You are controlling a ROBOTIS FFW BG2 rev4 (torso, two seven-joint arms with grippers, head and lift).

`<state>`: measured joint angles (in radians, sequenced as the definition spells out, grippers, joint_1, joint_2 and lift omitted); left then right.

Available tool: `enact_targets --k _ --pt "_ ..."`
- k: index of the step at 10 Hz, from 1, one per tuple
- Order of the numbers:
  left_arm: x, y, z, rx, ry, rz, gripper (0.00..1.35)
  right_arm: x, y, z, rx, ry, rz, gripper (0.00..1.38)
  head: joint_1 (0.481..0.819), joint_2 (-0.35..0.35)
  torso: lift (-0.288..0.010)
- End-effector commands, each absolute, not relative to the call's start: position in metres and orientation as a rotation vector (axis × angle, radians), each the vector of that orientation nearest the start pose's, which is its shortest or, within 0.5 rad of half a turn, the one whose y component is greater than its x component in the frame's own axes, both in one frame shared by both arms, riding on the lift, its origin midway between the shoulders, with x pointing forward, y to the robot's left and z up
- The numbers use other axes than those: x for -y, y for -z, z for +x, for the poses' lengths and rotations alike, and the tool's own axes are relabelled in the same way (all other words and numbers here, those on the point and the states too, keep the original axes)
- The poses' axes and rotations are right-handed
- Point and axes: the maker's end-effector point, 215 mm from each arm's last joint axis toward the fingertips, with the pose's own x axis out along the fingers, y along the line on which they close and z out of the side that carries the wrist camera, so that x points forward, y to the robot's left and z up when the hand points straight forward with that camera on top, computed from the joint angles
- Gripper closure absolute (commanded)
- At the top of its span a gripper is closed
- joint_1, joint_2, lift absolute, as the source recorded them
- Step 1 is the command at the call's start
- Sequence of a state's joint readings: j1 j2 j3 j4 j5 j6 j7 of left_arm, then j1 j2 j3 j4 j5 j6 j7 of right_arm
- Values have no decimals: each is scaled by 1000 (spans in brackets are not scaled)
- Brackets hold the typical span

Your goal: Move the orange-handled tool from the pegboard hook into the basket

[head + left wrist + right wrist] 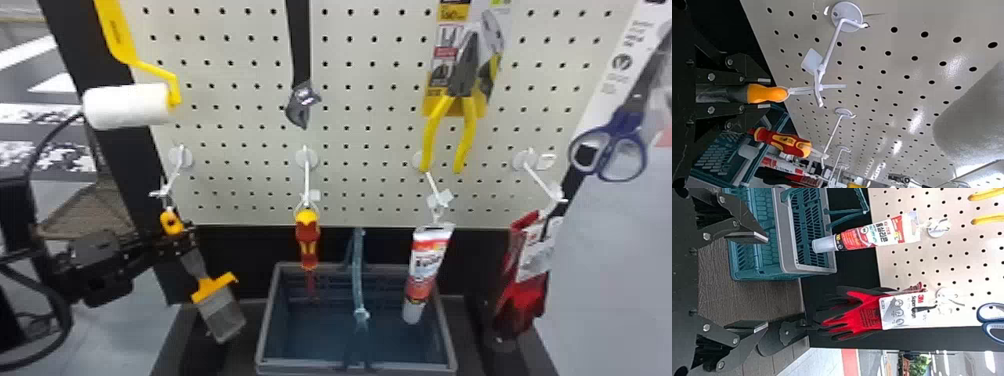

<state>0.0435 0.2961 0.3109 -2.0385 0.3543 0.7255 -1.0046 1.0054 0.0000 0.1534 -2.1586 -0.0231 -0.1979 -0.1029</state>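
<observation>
Orange-handled tool (768,94) hangs on the far-left hook (173,177), its small loop (801,89) around the hook's end. My left pincer (175,239) is narrow, a finger along each side of the handle; I judge it gripped. Step in hand: grip made, unhooking to do. Grey blade end (221,312) points down, left of the basket (300,362) and apart from it.

Next: raise the tool so the loop clears the hook's tip, draw it out toward me, then carry it right and lower it over the basket before letting go. Loop could snag on the crosspiece or white tag (811,61); the red-and-yellow screwdriver (307,240) sits in the likely path, so swing in front of it. Right pincer (767,282) is wide, empty, parked near the basket.
</observation>
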Motion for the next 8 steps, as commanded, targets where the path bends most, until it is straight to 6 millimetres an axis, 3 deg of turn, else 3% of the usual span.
enact_targets --k 1,8 --pt "-223 242 485 -191 864 -143 1182 176 400 277 -228 14 131 496 549 0 -100" --pt "-219 241 481 -194 867 -133 1179 176 402 276 -232 15 129 496 549 0 -100"
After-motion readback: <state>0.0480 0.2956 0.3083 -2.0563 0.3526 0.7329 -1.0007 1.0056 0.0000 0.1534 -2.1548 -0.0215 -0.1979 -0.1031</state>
